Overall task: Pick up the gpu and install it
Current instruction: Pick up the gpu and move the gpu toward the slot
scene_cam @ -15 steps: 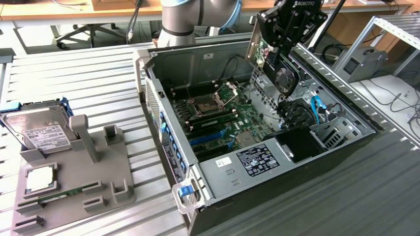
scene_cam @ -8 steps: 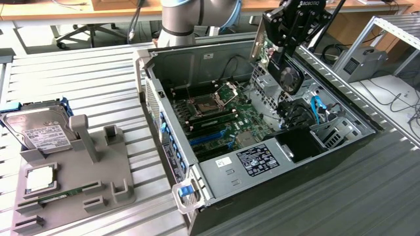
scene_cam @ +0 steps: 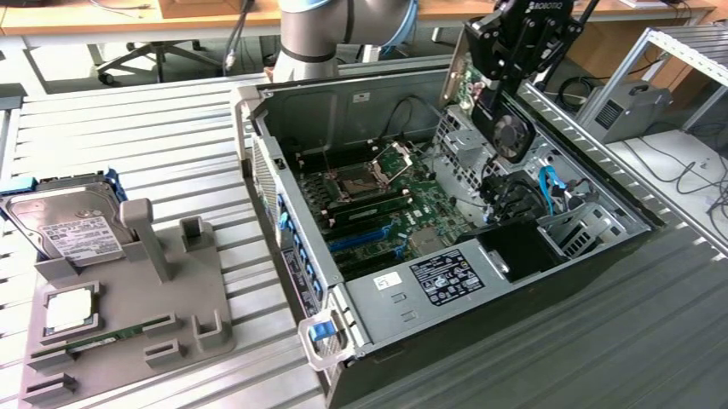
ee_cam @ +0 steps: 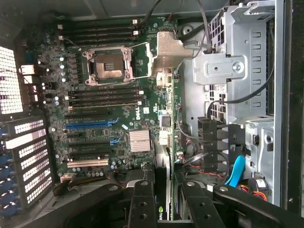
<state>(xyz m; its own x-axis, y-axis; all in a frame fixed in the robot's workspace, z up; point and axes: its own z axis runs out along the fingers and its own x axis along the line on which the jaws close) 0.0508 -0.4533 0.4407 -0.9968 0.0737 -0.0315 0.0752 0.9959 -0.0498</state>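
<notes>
The gpu [scene_cam: 507,126], black fan facing out and green board behind it, hangs upright over the far right part of the open computer case [scene_cam: 514,298]. My gripper [scene_cam: 509,75] is shut on its top edge. In the wrist view the gpu [ee_cam: 161,194] shows edge-on between my two black fingers [ee_cam: 142,204], with the gripper [ee_cam: 164,185] above the motherboard [ee_cam: 118,95]. A blue expansion slot [ee_cam: 90,125] lies on the board, apart from the card.
A metal drive cage [ee_cam: 237,71] and a blue cable [ee_cam: 236,171] sit beside the board. On the exterior view's left, a grey fixture [scene_cam: 193,290] holds a silver hard drive [scene_cam: 68,226], a processor [scene_cam: 71,307] and a memory stick [scene_cam: 114,341].
</notes>
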